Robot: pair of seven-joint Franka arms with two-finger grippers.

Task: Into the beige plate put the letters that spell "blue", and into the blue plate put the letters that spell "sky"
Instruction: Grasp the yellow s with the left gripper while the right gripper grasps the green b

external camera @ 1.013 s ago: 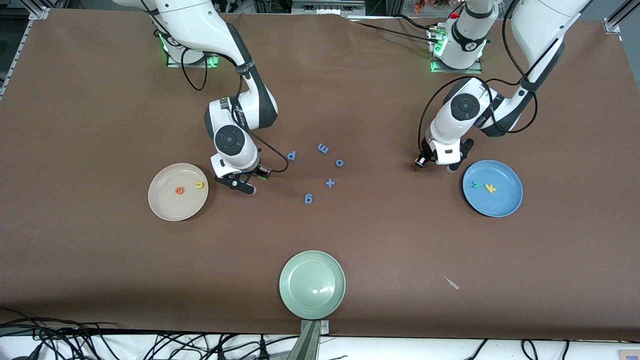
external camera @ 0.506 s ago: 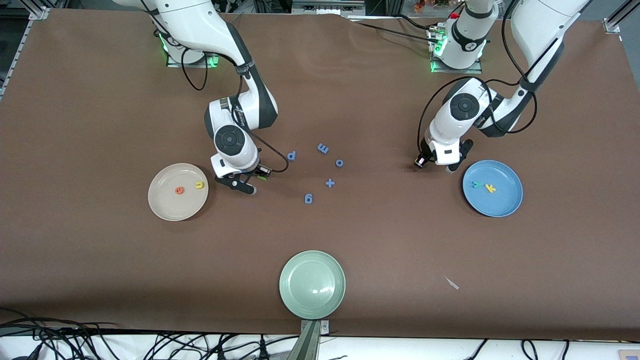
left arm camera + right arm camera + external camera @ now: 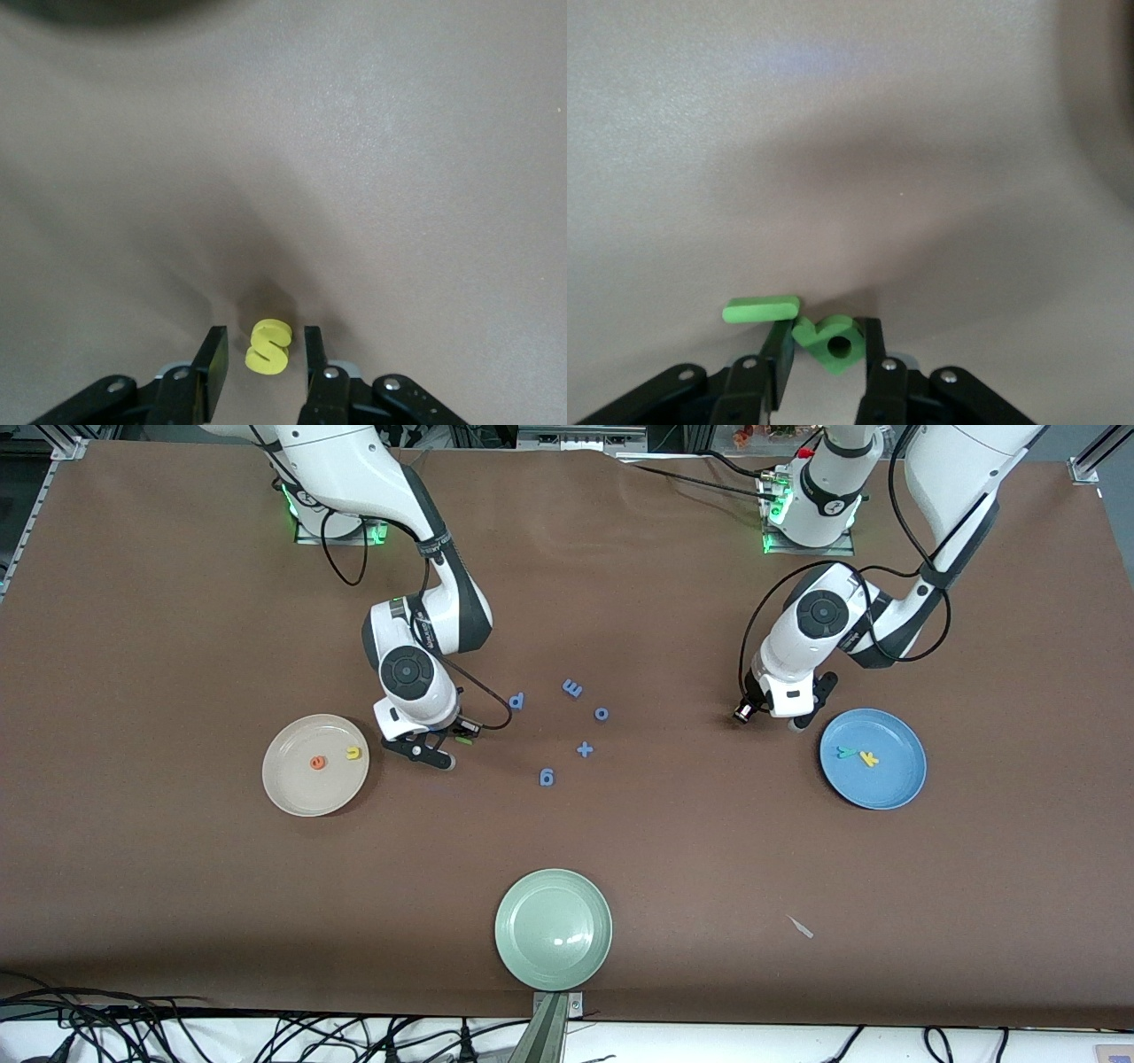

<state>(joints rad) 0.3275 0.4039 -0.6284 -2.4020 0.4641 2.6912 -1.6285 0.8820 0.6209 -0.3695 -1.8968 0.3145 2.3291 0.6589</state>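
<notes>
Both arms hide their claws from above.

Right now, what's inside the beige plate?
The beige plate holds an orange e and a yellow u, lying apart. Nothing covers its inside; no green letters are in it yet.

Two glossy white Franka arms w/ dark grey joint bands are seen; the left arm (image 3: 930,496) and right arm (image 3: 372,478) each carry a round black disc cap on the wrist housing. Green lights are lit at both bases, which are bolted to grey metal plates. Thin black cables are looped along each arm. Matte black two-finger grippers w/ silver screws are fitted: left gripper (image 3: 262,359), right gripper (image 3: 827,354).
</notes>
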